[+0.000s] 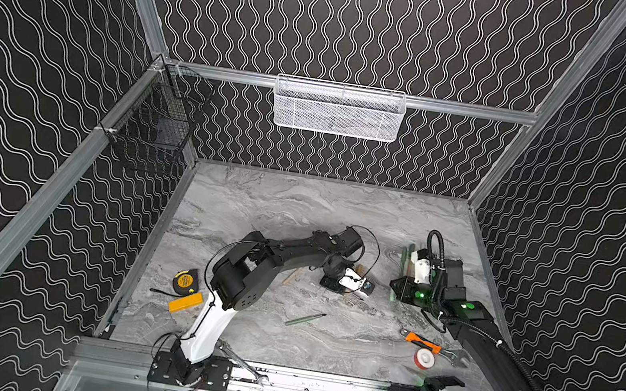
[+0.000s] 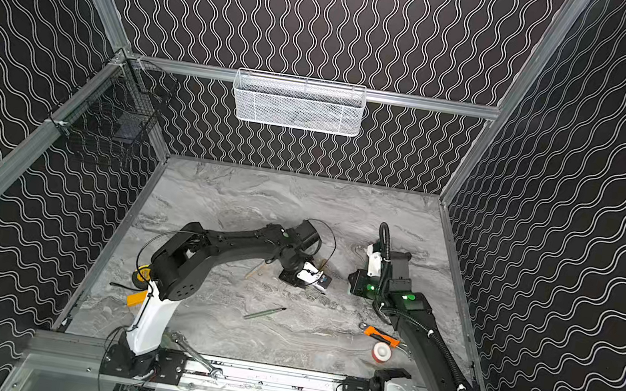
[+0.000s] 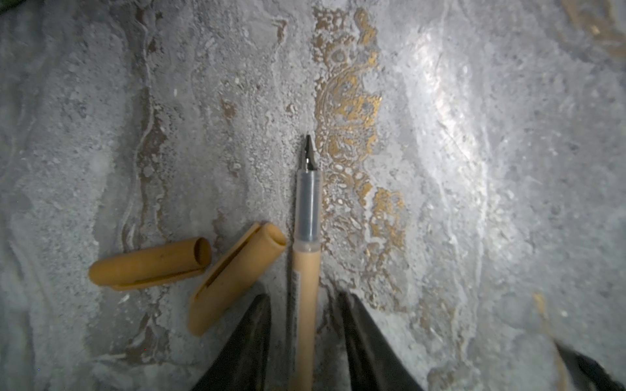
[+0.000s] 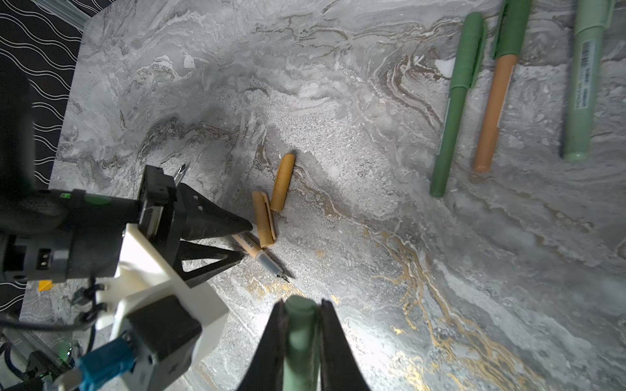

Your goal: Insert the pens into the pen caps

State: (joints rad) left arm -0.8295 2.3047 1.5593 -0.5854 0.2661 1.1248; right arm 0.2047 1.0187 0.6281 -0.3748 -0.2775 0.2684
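My left gripper [image 3: 305,298] is open low over the marble table, one finger on each side of an uncapped tan pen [image 3: 305,270], with a gap on both sides. Two tan pen caps [image 3: 149,265] [image 3: 233,277] lie right beside it. In the right wrist view the same left gripper [image 4: 245,238], pen [image 4: 252,250] and caps [image 4: 283,182] [image 4: 264,220] show. My right gripper [image 4: 301,304] is shut on a pale green pen cap [image 4: 299,325] held above the table. An uncapped green pen [image 1: 304,319] lies alone mid-table. A second tan pen [image 1: 293,275] lies beside the left arm.
Three capped pens [image 4: 455,105] [image 4: 496,101] [image 4: 582,84] lie in a row by the right arm. An orange-handled tool [image 1: 421,342] and a tape roll [image 1: 424,358] sit front right. A tape measure [image 1: 184,281], a yellow block [image 1: 185,303] and a wrench [image 1: 244,363] are front left.
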